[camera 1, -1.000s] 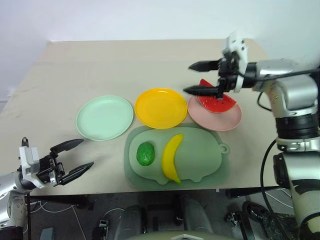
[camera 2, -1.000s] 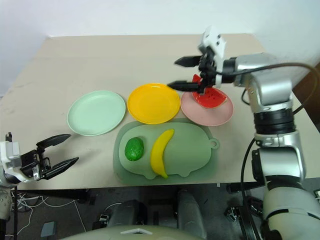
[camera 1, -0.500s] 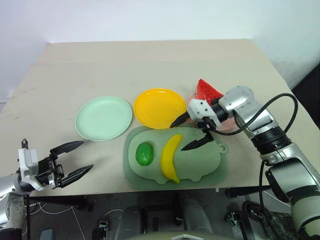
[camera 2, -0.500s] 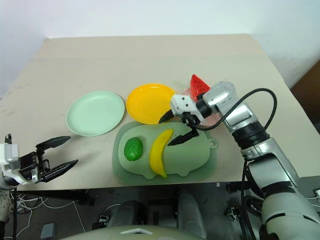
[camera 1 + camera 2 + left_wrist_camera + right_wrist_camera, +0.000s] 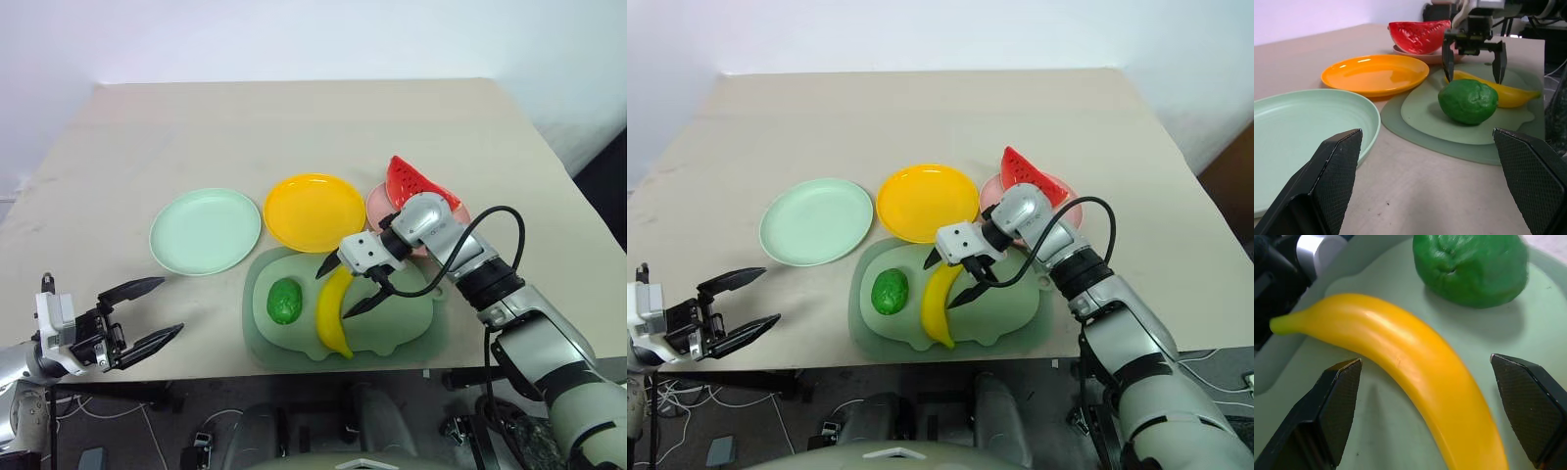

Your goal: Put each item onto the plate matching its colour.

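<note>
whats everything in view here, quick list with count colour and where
table: 1, beige, under everything
plates: 3, in a row; mint green plate, yellow-orange plate, pale pink plate
watermelon wedge: 1, red, on the pink plate
pig-shaped board: 1, sage green, nearer than the plates
banana: 1, yellow, on the board
round fruit: 1, dark green, on the board
left gripper: open, near table edge
right gripper: open, straddling the banana

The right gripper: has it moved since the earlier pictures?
Yes. The right gripper has come off the pink plate toward the robot, down to the sage-green board; its open jaws now straddle the banana.
</note>
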You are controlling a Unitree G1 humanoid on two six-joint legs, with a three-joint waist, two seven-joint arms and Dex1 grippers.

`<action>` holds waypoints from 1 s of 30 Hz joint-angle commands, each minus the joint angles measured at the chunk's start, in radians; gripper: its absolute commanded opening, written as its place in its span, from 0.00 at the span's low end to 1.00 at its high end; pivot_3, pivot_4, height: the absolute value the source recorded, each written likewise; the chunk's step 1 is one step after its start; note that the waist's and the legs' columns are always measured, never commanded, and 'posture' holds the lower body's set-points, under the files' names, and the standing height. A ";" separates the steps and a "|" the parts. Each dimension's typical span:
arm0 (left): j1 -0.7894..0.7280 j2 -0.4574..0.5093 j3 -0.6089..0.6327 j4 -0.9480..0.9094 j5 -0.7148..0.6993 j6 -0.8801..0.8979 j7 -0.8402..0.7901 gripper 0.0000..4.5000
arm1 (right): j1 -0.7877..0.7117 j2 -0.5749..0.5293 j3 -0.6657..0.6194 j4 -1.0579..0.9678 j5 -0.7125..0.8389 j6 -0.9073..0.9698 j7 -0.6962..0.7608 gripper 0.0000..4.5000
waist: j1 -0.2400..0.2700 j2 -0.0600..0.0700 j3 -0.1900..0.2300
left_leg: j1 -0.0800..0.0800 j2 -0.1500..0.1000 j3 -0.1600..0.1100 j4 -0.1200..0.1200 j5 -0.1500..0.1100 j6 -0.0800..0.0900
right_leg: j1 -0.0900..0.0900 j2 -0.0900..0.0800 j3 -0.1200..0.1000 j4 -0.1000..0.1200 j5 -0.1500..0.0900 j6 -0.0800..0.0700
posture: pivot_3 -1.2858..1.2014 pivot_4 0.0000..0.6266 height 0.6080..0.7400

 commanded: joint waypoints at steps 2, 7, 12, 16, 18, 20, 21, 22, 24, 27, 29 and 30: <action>-0.007 0.008 0.023 -0.030 -0.013 -0.002 0.015 1.00 | 0.022 0.014 0.006 -0.004 -0.029 -0.043 0.005 0.99 | 0.000 0.000 0.000 | 0.000 0.000 0.000 0.000 0.000 0.000 | 0.000 0.000 0.000 0.000 0.000 0.000 | 0.52 0.24 0.97; -0.009 0.009 0.014 -0.035 -0.011 0.001 0.020 1.00 | 0.055 0.021 0.008 -0.022 -0.049 -0.033 -0.004 0.78 | 0.000 0.000 0.000 | 0.002 0.000 0.000 0.000 0.000 0.000 | 0.002 0.000 0.000 0.000 0.000 0.000 | 0.52 0.24 0.97; -0.012 0.009 0.011 -0.029 -0.008 -0.001 0.019 1.00 | 0.082 0.007 0.002 -0.047 -0.052 -0.032 -0.005 0.40 | -0.001 0.000 0.000 | 0.005 0.000 0.000 0.000 -0.001 0.002 | 0.004 0.000 0.000 0.000 0.000 0.000 | 0.52 0.24 0.97; -0.017 0.008 0.008 -0.025 -0.005 -0.004 0.019 1.00 | 0.108 -0.015 -0.006 -0.079 -0.043 -0.041 0.008 0.35 | 0.000 0.000 0.000 | 0.005 0.000 0.000 0.000 -0.001 0.002 | 0.004 0.000 0.000 0.000 0.000 0.000 | 0.52 0.24 0.97; -0.018 0.007 0.007 -0.024 -0.004 -0.006 0.020 1.00 | 0.117 -0.029 -0.003 -0.109 -0.014 -0.032 0.011 0.35 | 0.000 0.000 0.000 | 0.005 0.000 0.000 0.000 -0.001 0.002 | 0.004 0.000 0.000 0.000 0.000 0.000 | 0.52 0.24 0.97; -0.019 0.005 0.005 -0.025 -0.003 -0.007 0.022 1.00 | 0.123 -0.058 0.010 -0.155 0.044 -0.032 0.011 0.35 | 0.003 0.000 0.000 | 0.004 0.000 -0.001 0.000 -0.001 0.002 | 0.004 0.000 0.000 0.000 0.000 0.000 | 0.52 0.24 0.97; -0.019 0.004 0.004 -0.025 -0.002 -0.009 0.023 1.00 | 0.125 -0.071 0.010 -0.181 0.076 -0.021 0.011 0.35 | 0.003 0.000 0.000 | 0.004 0.000 -0.001 0.000 -0.001 0.002 | 0.004 0.000 0.000 0.000 0.000 0.000 | 0.52 0.24 0.97; -0.021 0.003 0.003 -0.025 -0.001 -0.009 0.024 1.00 | 0.118 -0.095 0.017 -0.221 0.135 0.010 0.011 0.35 | 0.003 0.000 0.000 | 0.004 0.000 -0.001 0.000 -0.001 0.002 | 0.004 0.000 0.000 0.000 0.000 0.000 | 0.52 0.24 0.97; -0.022 0.001 0.001 -0.026 -0.001 -0.009 0.026 1.00 | 0.104 -0.122 0.013 -0.282 0.233 0.084 0.011 0.35 | 0.002 0.000 0.000 | 0.004 0.000 -0.001 0.000 -0.001 0.002 | 0.004 -0.001 0.000 0.000 0.000 0.000 | 0.52 0.24 0.97; -0.024 0.000 -0.001 -0.026 -0.002 -0.008 0.025 1.00 | 0.057 -0.122 -0.045 -0.345 0.380 0.252 0.011 0.35 | -0.002 0.000 0.000 | 0.005 0.001 -0.001 0.000 -0.002 0.003 | 0.004 0.000 0.000 0.000 0.000 0.000 | 0.52 0.24 0.97; -0.023 0.001 0.000 -0.030 -0.005 -0.004 0.025 1.00 | 0.018 -0.110 -0.087 -0.368 0.463 0.379 0.011 0.35 | -0.001 0.000 0.000 | 0.005 0.002 -0.001 0.000 -0.002 0.003 | 0.004 0.001 0.000 0.000 0.000 -0.001 | 0.52 0.24 0.97; -0.023 0.002 0.002 -0.032 -0.007 -0.002 0.025 1.00 | 0.003 -0.098 -0.109 -0.371 0.481 0.423 0.011 0.35 | 0.000 0.000 0.000 | 0.005 0.002 -0.001 0.000 -0.002 0.003 | 0.004 0.001 0.000 0.000 0.000 -0.001 | 0.52 0.24 0.97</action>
